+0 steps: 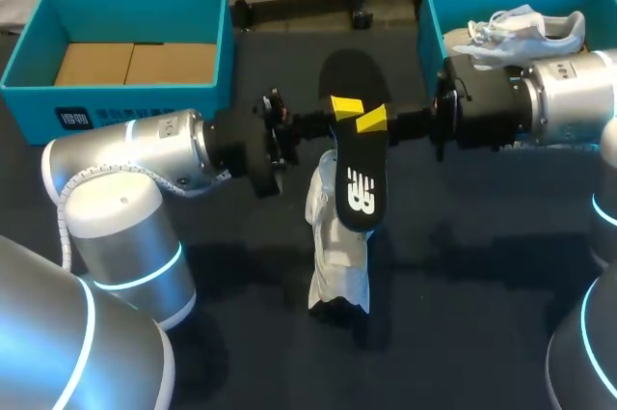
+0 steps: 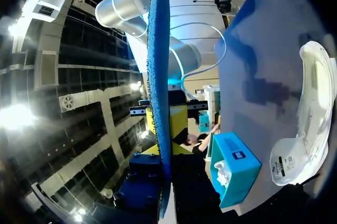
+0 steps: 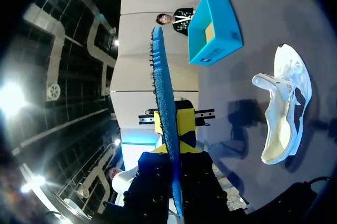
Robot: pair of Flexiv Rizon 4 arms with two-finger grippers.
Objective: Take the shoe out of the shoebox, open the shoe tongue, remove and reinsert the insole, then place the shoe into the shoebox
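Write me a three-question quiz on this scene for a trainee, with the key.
1. True or false: the insole sits inside the shoe on the table.
2. The insole is held by: A, the left gripper only; B, the right gripper only; C, both.
3. Fill in: a second shoe lies in the ___ box (my left or right).

Key: 1 false, it is held in the air above the shoe; 2 C; 3 right.
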